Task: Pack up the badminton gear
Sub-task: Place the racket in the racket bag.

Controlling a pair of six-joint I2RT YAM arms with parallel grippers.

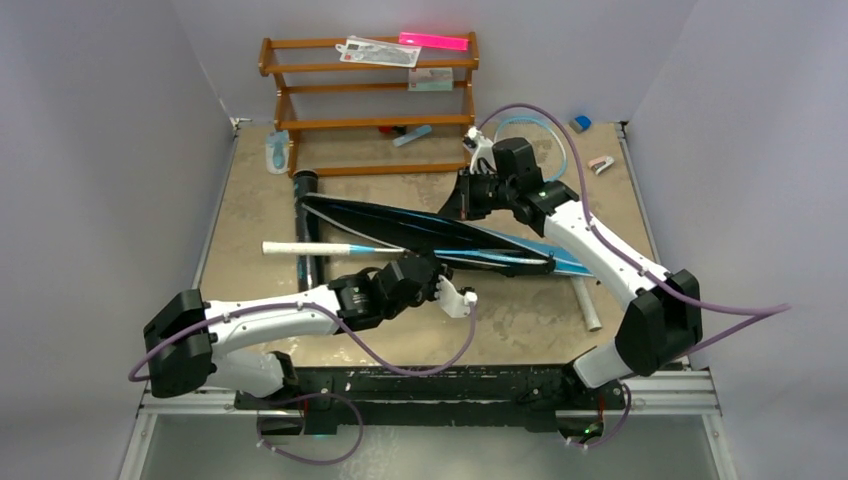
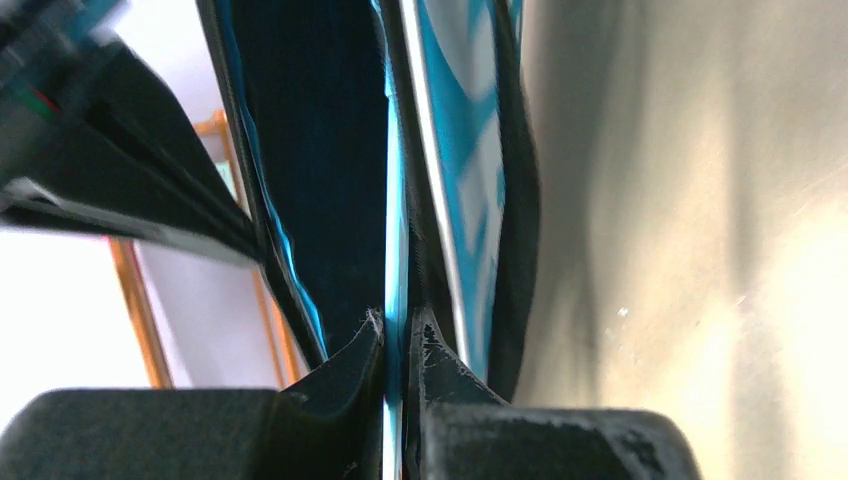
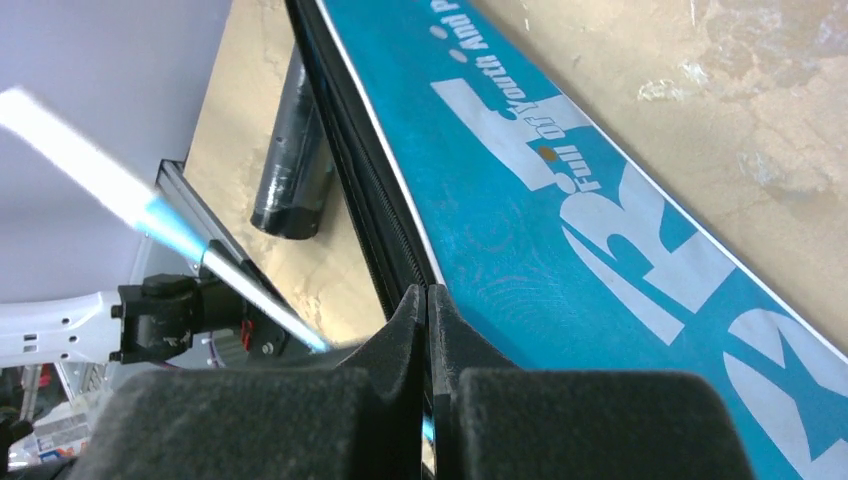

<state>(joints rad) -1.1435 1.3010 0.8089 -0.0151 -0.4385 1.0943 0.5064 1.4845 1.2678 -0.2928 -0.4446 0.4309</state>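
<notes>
The blue bag [image 1: 440,232] lettered "SPORT" lay across the middle of the table [image 1: 250,300], its long axis running on a slant from the far left, beside the black tube [image 1: 310,225], to the near right, where its tip passed under the right arm. Its mouth gaped toward the camera above, showing a dark lining.

The left gripper [image 2: 393,335] was pinched closed on the racket's thin light-blue shaft at the bag's mouth, about halfway along it. Whether the bag's rim also lay between its fingers could not be told. The right gripper [image 3: 428,305] was clamped on the black zip edge of the far flap, just beside the white piping and the white lettering.

One racket [image 1: 320,247] lay almost level across the table. Its white handle pointed left, crossing over the tube, and its pale-blue shaft ran right into the bag's open mouth. The head showed edge-on inside. A second white handle [image 1: 588,305] stuck out from under the bag's right end, pointing toward the near edge of the table.

The tube lay with its long axis running away from the arms, its open end toward the brown wooden rack [image 1: 370,100] at the back wall.
</notes>
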